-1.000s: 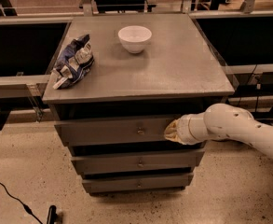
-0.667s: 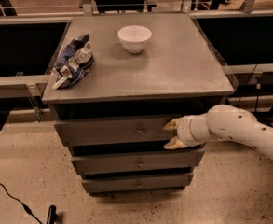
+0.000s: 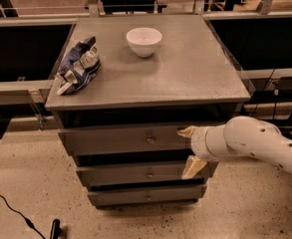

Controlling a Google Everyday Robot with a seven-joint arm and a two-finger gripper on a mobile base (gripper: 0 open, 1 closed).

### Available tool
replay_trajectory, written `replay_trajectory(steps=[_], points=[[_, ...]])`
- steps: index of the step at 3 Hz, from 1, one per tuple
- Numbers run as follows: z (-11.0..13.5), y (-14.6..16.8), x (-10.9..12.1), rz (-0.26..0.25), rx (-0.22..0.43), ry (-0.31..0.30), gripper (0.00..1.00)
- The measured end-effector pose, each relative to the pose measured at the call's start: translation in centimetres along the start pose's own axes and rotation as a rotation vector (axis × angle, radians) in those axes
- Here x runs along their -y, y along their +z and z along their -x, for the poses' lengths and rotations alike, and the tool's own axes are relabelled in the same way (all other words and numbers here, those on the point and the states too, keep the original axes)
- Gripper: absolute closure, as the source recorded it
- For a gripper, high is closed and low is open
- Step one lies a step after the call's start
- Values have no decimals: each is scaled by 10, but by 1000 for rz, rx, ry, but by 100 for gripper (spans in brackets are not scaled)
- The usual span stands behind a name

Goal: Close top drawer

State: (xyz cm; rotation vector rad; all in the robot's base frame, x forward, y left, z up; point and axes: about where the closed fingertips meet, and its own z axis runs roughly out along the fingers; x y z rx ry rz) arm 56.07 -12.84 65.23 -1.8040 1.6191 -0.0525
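The top drawer (image 3: 120,139) is the uppermost grey front of the cabinet, with a small round metal knob (image 3: 150,139) at its centre. It stands out a little from the cabinet, with a dark gap above it. My gripper (image 3: 189,149) is at the drawer front's right part, to the right of the knob. It is open: one finger (image 3: 187,131) lies at the top drawer's upper edge, the other finger (image 3: 192,167) reaches down over the second drawer front. It holds nothing. My white arm (image 3: 257,144) comes in from the right.
Two slimmer drawer fronts (image 3: 135,174) sit below. On the cabinet top (image 3: 185,68) stand a white bowl (image 3: 144,41) and a crumpled blue chip bag (image 3: 78,66). Dark benches run behind on both sides. A black cable (image 3: 13,210) lies on the floor at the left.
The gripper's fingers have spread wide apart against the top drawer front. The arm has stayed at the drawer's right part. The drawer's position looks about the same.
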Motion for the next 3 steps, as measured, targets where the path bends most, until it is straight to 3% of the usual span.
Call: replay_trajectory(steps=[3], points=[[12, -13, -7, -9, 5, -7, 0]])
